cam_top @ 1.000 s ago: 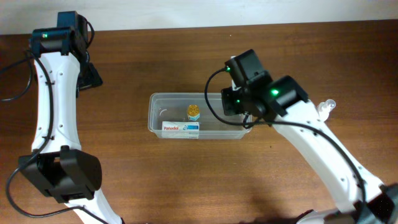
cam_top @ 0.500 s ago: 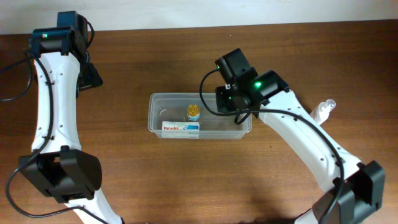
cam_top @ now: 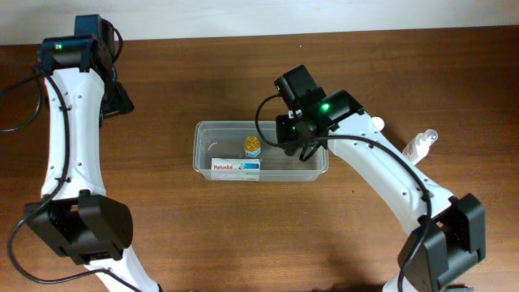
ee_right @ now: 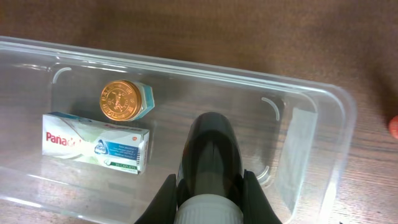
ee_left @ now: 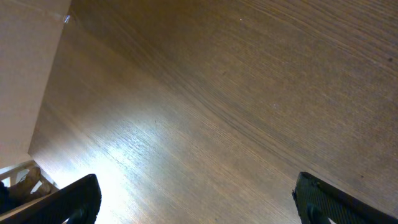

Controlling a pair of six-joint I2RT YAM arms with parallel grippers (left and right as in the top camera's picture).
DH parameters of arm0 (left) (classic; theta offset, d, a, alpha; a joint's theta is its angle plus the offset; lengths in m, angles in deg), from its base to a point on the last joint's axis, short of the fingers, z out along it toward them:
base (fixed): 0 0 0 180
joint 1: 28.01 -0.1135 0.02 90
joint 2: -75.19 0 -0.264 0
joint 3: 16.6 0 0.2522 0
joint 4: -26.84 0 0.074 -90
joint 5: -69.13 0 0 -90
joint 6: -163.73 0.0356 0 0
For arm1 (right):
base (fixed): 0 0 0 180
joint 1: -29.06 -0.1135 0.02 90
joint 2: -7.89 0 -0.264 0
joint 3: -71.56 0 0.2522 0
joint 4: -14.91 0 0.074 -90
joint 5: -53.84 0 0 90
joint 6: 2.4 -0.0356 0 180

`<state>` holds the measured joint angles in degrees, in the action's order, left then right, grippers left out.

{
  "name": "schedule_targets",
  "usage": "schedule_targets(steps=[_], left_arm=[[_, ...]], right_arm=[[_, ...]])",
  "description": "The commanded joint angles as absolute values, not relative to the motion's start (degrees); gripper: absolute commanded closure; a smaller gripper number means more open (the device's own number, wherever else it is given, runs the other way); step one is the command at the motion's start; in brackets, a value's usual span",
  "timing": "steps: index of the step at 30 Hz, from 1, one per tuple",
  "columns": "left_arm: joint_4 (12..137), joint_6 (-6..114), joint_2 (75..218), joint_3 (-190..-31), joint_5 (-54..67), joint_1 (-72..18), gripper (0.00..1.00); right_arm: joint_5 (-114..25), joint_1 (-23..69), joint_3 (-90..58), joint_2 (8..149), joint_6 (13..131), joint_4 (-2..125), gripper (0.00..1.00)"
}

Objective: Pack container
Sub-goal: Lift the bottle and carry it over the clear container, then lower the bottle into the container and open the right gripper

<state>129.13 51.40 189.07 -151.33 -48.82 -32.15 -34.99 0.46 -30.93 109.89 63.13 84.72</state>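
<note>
White box (ee_right: 96, 147), seemingly marked Panadol, in clear container (ee_right: 186, 64)

Brown wooden table (cam_top: 162, 211) carries the container (cam_top: 201, 130), sitting directly under the right fingers (ee_right: 166, 193), and a spray bottle (cam_top: 419, 145) lying well off to their right; beneath the left fingers (ee_left: 71, 199), glare-lit wood grain

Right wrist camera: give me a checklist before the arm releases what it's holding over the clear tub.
1. Right gripper shut on the dark rounded bottle: ok.
2. Bottle over the clear plastic rectangular container, within its rim: ok.
3. Bottle clear of the gold-lidded jar and white cardboard Panadol box: ok.
4. Bottle's height above the container floor: cannot tell.
5. Left gripper open over the wooden table: ok.
</note>
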Motion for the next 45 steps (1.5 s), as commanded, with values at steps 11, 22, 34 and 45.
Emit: schedule_targets(steps=[11, 22, 34, 45], left_arm=[[129.2, 51.0, 188.7, -151.5, -49.6, -32.2, 0.01], [129.2, 51.0, 188.7, -151.5, -49.6, -32.2, 0.01], [129.2, 51.0, 188.7, -151.5, -49.6, -32.2, 0.01], [129.2, 51.0, 188.7, -151.5, -49.6, -32.2, 0.01]], right_arm=[[-35.5, -0.3, -31.1, 114.6, 62.0, 83.8, 0.90], [-35.5, -0.3, -31.1, 117.9, 62.0, 83.0, 0.89], [-35.5, -0.3, -30.9, 118.6, 62.0, 83.1, 0.89], [-35.5, -0.3, -30.9, 118.7, 62.0, 83.3, 0.89]])
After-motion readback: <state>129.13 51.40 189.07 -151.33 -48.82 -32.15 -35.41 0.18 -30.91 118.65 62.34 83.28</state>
